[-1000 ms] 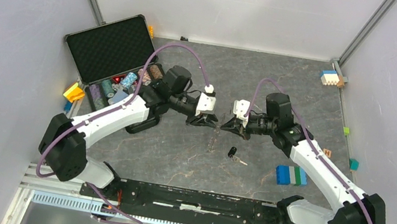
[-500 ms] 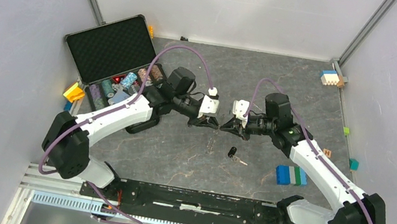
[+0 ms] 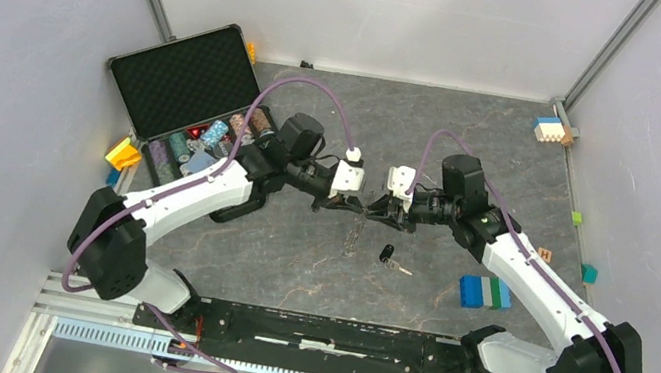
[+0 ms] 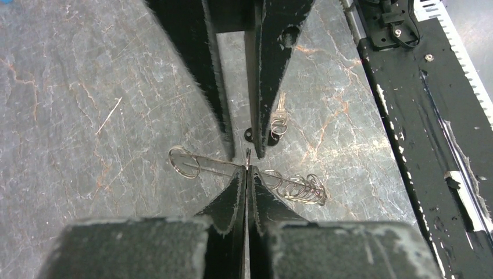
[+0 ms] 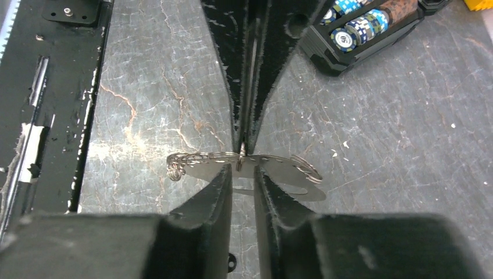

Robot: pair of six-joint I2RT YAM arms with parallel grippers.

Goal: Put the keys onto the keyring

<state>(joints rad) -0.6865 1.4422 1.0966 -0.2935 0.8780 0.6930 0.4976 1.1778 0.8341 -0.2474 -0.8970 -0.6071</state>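
From above, an open case (image 3: 184,81) is seen at far left, and both arms are reached inward with forearms near level, their claws met tip to tip over the middle of the surface (image 3: 294,262); the grip itself cannot be made out there. In the left wrist view the left claw (image 4: 246,173) is shown pressed fully shut on the keyring (image 4: 185,162), pinched near its middle and held above the surface. The key (image 3: 386,253) is seen lying on the surface near the claws, on the base side and slightly right, untouched. In the right wrist view the right claw (image 5: 244,172) is shown slightly parted, its fingers set either side of the keyring's flat body with a gap visible between them.
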